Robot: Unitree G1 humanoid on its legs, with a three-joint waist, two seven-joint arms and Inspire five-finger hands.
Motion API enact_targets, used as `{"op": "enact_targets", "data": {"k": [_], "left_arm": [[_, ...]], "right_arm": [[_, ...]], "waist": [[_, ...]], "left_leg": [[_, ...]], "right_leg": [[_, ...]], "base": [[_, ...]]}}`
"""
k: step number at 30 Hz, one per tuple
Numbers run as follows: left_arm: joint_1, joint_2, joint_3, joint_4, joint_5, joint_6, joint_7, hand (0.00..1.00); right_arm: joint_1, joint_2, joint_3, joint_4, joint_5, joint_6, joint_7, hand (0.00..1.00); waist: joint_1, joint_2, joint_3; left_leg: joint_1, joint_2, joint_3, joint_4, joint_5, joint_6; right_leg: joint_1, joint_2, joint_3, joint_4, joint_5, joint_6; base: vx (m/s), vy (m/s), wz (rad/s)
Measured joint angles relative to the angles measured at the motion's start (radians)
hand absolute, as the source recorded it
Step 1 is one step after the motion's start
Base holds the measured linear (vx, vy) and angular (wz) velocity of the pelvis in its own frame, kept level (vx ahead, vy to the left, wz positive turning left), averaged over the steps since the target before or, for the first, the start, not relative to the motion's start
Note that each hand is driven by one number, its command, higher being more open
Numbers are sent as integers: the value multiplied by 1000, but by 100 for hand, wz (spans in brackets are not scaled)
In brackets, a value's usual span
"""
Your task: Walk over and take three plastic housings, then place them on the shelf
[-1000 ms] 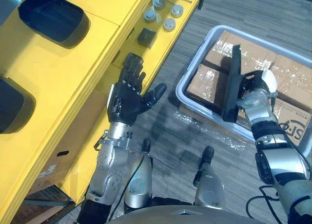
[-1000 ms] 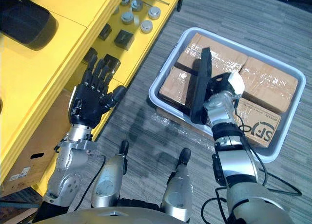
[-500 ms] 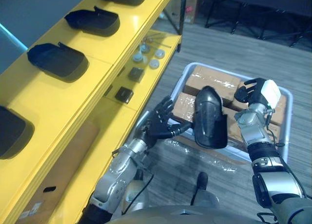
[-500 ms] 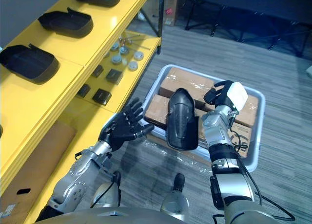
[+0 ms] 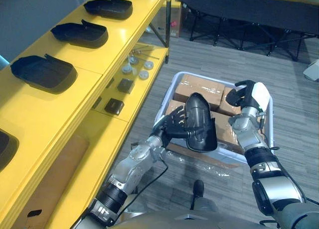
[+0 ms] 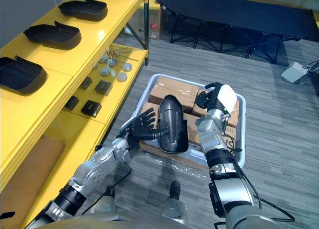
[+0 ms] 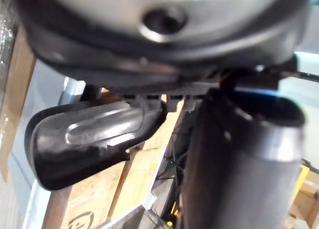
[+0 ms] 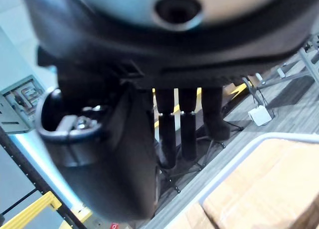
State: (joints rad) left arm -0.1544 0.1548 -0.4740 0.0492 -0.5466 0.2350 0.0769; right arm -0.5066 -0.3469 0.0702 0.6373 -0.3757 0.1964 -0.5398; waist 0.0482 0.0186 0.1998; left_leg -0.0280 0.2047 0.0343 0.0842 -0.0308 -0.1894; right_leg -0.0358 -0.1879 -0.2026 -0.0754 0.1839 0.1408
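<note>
- Housing (image 5: 200, 123) rests on the boxes in the near-left part of the bin (image 6: 242, 139), with its open, hollow side turned up toward the head camera.
- Its long axis runs roughly away from the robot and a little tilted, with the narrower rounded end farthest off.
- The left robot hand (image 5: 174, 123) is against the housing's left edge, so the housing lies just to that hand's right.
- Its fingers are spread and straight along the edge and the thumb reaches toward the shell. The left wrist view shows the shell (image 7: 84, 139) meeting the hand near the finger bases, and no closed grip round it can be made out.
- The right robot hand (image 5: 246, 95) is raised over the far-right part of the bin. It is clear of the housing, with fingers loosely bent and nothing in them.
- The shelf (image 5: 79, 57) stands to the robot's left, on the far side of the left arm from the housing, so the left arm is the nearer one to it.
- Shelved housings (image 5: 45, 72) lie in a row along the top board, with bare yellow between them.
- Judgement: the coming move is the right hand reaching for the housing in the bin. With the fingers this open, the left hand could nudge the shell as the arm swings.
</note>
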Motion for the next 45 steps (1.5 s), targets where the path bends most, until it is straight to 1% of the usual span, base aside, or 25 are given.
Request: {"op": "enact_targets", "data": {"k": [3,5,6,7,8,9,10,11,12,13,15,17,19,24,25,28,30,31,32,35,36,37,40,43,45], "left_arm": [[-1,-3,5,-1,48,-86,62,100],[-1,-18,58,-25,49,-182,118,100],[0,-23,73,-32,50,-213,138,100],[2,-27,102,-58,54,-266,170,100],[4,-29,129,-91,65,-313,189,100],[6,-30,135,-107,78,-341,195,100],[6,-30,152,-144,87,-390,211,100],[6,-32,158,-162,89,-409,217,100],[7,-36,166,-195,90,-442,225,100],[7,-38,168,-216,90,-458,226,100],[8,-41,166,-239,90,-472,226,100],[16,-42,163,-239,90,-472,226,100],[47,-50,164,-239,89,-470,227,100],[63,-55,167,-239,85,-467,227,100],[73,-56,167,-239,85,-466,221,100],[84,-55,167,-239,84,-465,211,100],[86,-55,167,-239,81,-462,203,100],[86,-55,167,-239,81,-462,201,100],[86,-55,168,-240,79,-462,199,100],[95,-51,179,-240,68,-454,183,100],[95,-41,179,-240,61,-450,173,100],[96,-34,176,-240,45,-448,161,100],[111,-32,173,-240,41,-445,134,100],[123,-30,174,-240,25,-443,132,100],[125,-30,174,-240,1,-443,132,100]], "right_arm": [[44,43,0,-37,1,-47,-45,100],[96,59,-2,-102,21,-92,-79,100],[106,65,-5,-108,25,-104,-87,100],[123,81,-17,-112,31,-121,-99,100],[141,90,-23,-112,33,-127,-108,100],[149,91,-24,-112,37,-128,-109,100],[163,92,-28,-112,45,-132,-111,100],[170,93,-33,-112,48,-133,-112,100],[180,93,-41,-112,49,-136,-118,100],[184,93,-47,-112,49,-136,-123,100],[187,93,-50,-116,49,-136,-125,100],[199,97,-50,-135,49,-136,-125,100],[210,105,-51,-141,49,-136,-125,100],[228,106,-63,-138,49,-128,-113,100],[228,106,-68,-133,49,-122,-101,100],[223,104,-71,-120,72,-114,-88,100],[212,95,-73,-87,92,-103,-55,100],[203,83,-73,-58,120,-101,-29,100],[193,71,-75,-30,144,-101,-7,100],[172,65,-82,-1,159,-105,11,100],[155,55,-81,14,164,-116,12,100],[129,36,-80,39,175,-123,15,0],[54,-22,-79,102,196,-114,39,0],[13,-43,-75,136,194,-106,73,0],[0,-55,-71,149,175,-85,61,0]], "waist": [[-2,-4,2],[-1,-18,11],[-1,-22,14],[-6,-30,18],[-6,-36,24],[-6,-38,26],[-6,-41,35],[-5,-42,39],[-4,-40,51],[-5,-38,59],[-8,-35,81],[-13,-35,89],[-22,-34,102],[-24,-26,147],[-22,-20,152],[-19,-13,167],[-15,-7,179],[-4,-4,189],[4,2,203],[3,5,212],[3,4,219],[4,4,224],[4,8,227],[9,14,237],[17,18,239]], "left_leg": [[-4,-1,0,0,-2,-1],[-24,-1,-1,5,-2,-1],[-28,-1,-2,7,-2,-1],[-34,-1,-2,15,-5,-1],[-35,-2,-2,19,-9,0],[-35,-2,-2,20,-10,1],[-37,-3,-2,28,-15,1],[-41,-2,-2,36,-20,1],[-48,-2,-3,53,-29,1],[-54,-2,-4,64,-35,2],[-59,-2,-6,74,-39,3],[-70,-3,-9,77,-39,3],[-71,-3,-9,82,-45,3],[-83,-4,-14,100,-53,4],[-94,-4,-19,108,-56,5],[-109,-5,-31,116,-56,5],[-123,-6,-44,123,-56,5],[-124,-7,-44,123,-55,6],[-125,-7,-47,124,-54,6],[-140,-10,-65,125,-50,7],[-142,-11,-69,124,-47,7],[-147,-12,-73,123,-46,8],[-173,-23,-84,122,-35,12],[-175,-24,-96,121,-28,10],[-177,-24,-100,120,-24,11]], "right_leg": [[-6,0,3,0,0,0],[-22,0,4,0,0,0],[-24,0,4,0,0,0],[-27,0,5,0,1,0],[-27,0,10,0,1,1],[-27,0,12,0,1,1],[-27,0,13,0,1,1],[-27,0,13,0,1,1],[-27,0,14,1,1,1],[-28,-1,14,1,1,1],[-28,-1,15,1,1,1],[-36,0,13,1,1,1],[-35,-1,14,2,1,1],[-35,-1,11,3,0,1],[-41,-1,7,4,0,1],[-44,-1,-2,6,0,1],[-46,-2,-13,8,0,1],[-50,-2,-12,14,-1,0],[-51,-3,-14,23,-5,0],[-53,-5,-29,23,-5,0],[-53,-5,-34,25,-6,0],[-57,-7,-38,29,-8,1],[-81,-18,-46,43,-9,2],[-82,-20,-56,54,-13,3],[-82,-20,-60,57,-14,3]], "base": [[0,0,0],[0,0,0],[0,0,0],[0,0,0],[0,0,0],[-2,18,-4],[0,0,0],[0,0,0],[0,0,0],[0,0,0],[0,0,0],[0,0,0],[0,0,0],[-8,10,3],[-18,12,8],[-21,11,10],[-29,10,13],[-28,10,10],[-33,9,5],[-32,3,15],[-27,5,12],[-35,7,12],[-41,22,12],[-19,15,11],[-14,5,8]]}}
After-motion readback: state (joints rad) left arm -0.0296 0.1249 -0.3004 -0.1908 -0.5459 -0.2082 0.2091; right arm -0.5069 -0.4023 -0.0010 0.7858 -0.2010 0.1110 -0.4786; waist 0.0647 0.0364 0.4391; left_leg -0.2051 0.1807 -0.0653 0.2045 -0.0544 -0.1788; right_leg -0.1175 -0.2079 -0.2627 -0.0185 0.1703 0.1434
